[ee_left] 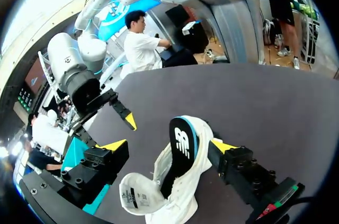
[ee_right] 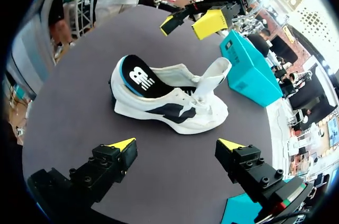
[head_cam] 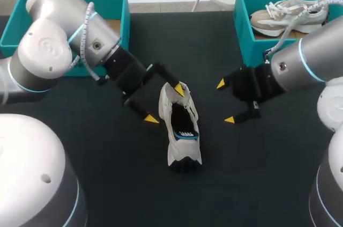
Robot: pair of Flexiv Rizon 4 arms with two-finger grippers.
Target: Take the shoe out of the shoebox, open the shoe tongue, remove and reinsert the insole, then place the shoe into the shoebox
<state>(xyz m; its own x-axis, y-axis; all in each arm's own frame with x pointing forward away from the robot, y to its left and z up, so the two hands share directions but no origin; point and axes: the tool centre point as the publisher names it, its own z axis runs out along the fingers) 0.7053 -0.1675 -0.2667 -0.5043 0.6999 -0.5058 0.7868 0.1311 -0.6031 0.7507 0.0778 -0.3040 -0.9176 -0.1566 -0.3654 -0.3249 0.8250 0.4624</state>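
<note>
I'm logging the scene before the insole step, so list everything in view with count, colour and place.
shoe: one, white with dark patches, mid-table, tongue open
insole: one, black with a blue edge, in that shoe, heel end riding up
left shoebox: one, teal, far left of the table
right shoebox: one, teal, far right of the table
second shoe: one, beige and white, inside the right shoebox
table: one, dark
left gripper: black, yellow tips, open around the shoe's tongue end
right gripper: black, yellow tips, open, beside the shoe, apart from it
</note>
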